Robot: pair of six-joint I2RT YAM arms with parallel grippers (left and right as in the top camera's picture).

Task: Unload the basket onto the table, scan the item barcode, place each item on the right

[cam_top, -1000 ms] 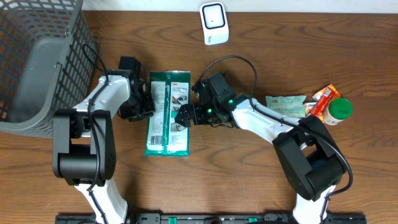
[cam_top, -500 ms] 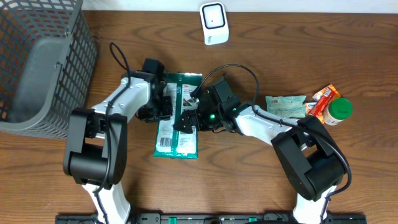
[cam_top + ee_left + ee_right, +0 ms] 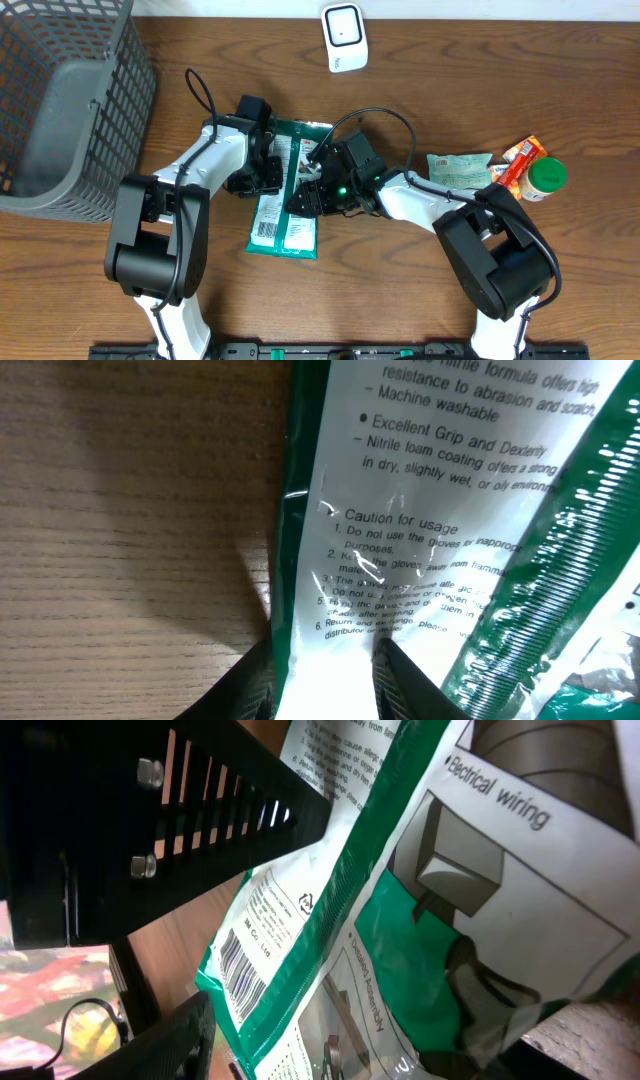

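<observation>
The item is a flat green and white glove package (image 3: 288, 205) lying mid-table, with its barcode (image 3: 265, 228) near the lower left corner. My left gripper (image 3: 265, 172) is shut on the package's upper left edge; in the left wrist view the white printed film (image 3: 400, 560) runs between both black fingers (image 3: 250, 685). From the right, my right gripper (image 3: 308, 195) straddles the package's other edge, jaws still apart. The right wrist view shows the barcode (image 3: 240, 970) and the green border between its fingers (image 3: 165, 1045). The white scanner (image 3: 343, 37) stands at the back edge.
A grey wire basket (image 3: 60, 90) fills the left back corner. A green packet (image 3: 458, 166), an orange stick pack (image 3: 520, 160) and a green-lidded bottle (image 3: 546, 177) lie at the right. The left arm's cable (image 3: 200, 95) loops to the left of the package.
My left gripper has dragged the package to the right and tilted it. The right gripper's jaws have narrowed around the package's right edge.
</observation>
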